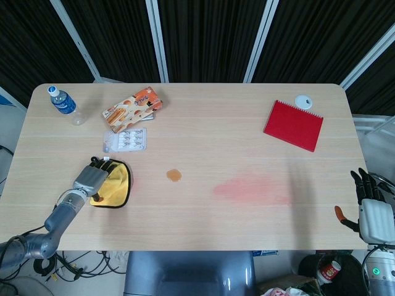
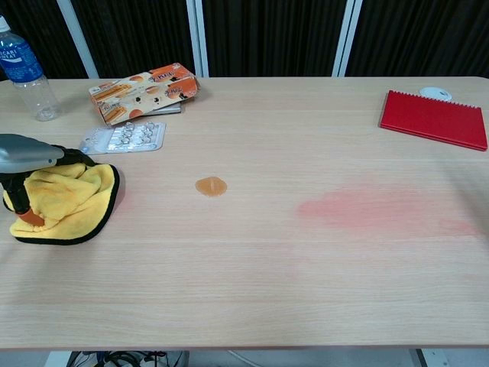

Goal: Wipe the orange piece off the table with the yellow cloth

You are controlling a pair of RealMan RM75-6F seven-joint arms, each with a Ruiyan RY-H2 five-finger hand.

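The small orange piece [image 1: 174, 175] [image 2: 211, 186] lies alone on the wooden table [image 1: 203, 222], left of centre. The yellow cloth [image 1: 115, 184] [image 2: 67, 200], edged in black, is bunched near the table's left edge, well left of the piece. My left hand [image 1: 91, 179] [image 2: 23, 155] rests on the cloth's left part, fingers stretched flat over its far edge and the orange-tipped thumb against its near side. My right hand [image 1: 373, 206] hangs beyond the table's right edge, fingers apart and holding nothing; only the head view shows it.
A pink smear [image 1: 250, 188] [image 2: 367, 208] marks the table right of the piece. A blister pack [image 1: 126, 140] [image 2: 124, 138], a snack box [image 1: 133, 105] [image 2: 144, 90] and a water bottle [image 1: 65, 105] [image 2: 23, 73] sit at the back left. A red notebook [image 1: 294, 125] [image 2: 435, 118] is back right.
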